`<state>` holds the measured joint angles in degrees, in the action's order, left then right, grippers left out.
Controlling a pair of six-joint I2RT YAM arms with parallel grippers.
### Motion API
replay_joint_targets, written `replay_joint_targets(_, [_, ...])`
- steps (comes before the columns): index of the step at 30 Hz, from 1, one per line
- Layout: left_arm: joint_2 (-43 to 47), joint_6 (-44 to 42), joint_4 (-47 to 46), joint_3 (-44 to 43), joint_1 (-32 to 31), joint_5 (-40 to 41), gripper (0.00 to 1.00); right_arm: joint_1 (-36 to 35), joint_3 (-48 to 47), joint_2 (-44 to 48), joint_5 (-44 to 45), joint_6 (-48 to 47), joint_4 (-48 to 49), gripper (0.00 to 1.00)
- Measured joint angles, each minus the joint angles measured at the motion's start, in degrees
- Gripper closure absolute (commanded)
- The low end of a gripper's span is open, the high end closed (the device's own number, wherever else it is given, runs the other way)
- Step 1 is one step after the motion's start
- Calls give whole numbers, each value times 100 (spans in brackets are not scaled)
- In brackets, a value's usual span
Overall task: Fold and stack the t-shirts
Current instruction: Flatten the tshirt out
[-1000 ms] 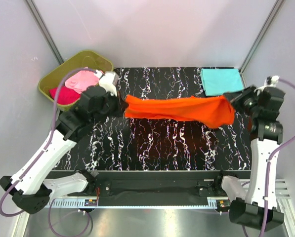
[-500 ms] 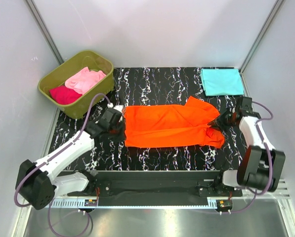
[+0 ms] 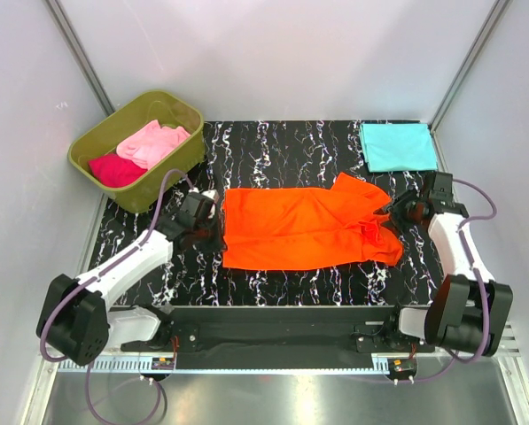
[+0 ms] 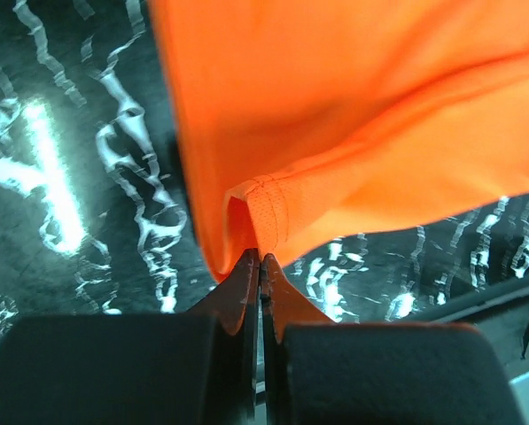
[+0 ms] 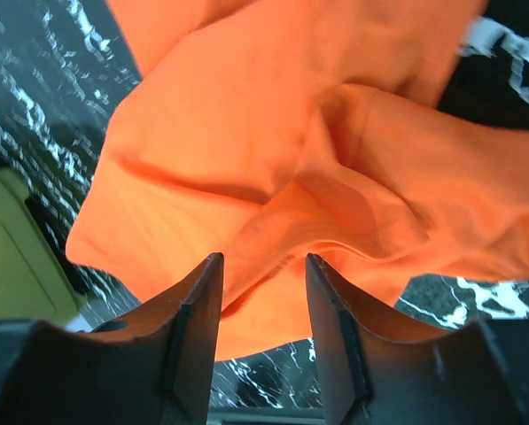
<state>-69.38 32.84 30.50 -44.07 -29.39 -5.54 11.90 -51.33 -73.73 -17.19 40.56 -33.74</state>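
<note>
The orange t-shirt [image 3: 299, 226] lies spread flat on the black marbled table [image 3: 282, 146], with its right end rumpled. My left gripper [image 3: 218, 236] is at the shirt's left edge. In the left wrist view the left gripper [image 4: 260, 257] is shut on the hem of the orange t-shirt [image 4: 353, 115]. My right gripper [image 3: 395, 215] is at the shirt's right end. In the right wrist view the right gripper [image 5: 262, 258] stands open just short of the bunched orange t-shirt [image 5: 273, 133]. A folded teal t-shirt [image 3: 397, 146] lies at the back right.
An olive-green tub [image 3: 180, 155] at the back left holds the pink t-shirt [image 3: 153, 142] and the magenta t-shirt [image 3: 113, 168]. The table's front edge shows at the left of the right wrist view. White walls close the table in behind and at both sides.
The orange t-shirt, held stretched above the table a second ago, now lies on it. My right gripper has opened and let go of its end. The left gripper has stayed shut.
</note>
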Motion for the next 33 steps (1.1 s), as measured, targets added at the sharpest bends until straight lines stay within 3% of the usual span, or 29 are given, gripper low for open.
replay_joint_targets(5, [9,2,-7,153,127,-33,100,0,498,448,352,752,-61,45])
replay_joint_targets(13, [144,2,-76,181,127,-94,100,2,1080,671,761,1821,-122,50])
replay_joint_targets(18, [144,2,-68,221,127,-157,100,2,1178,476,833,2048,140,55])
replay_joint_targets(33, [140,-4,-76,221,127,-205,100,4,1727,380,1167,2277,658,52])
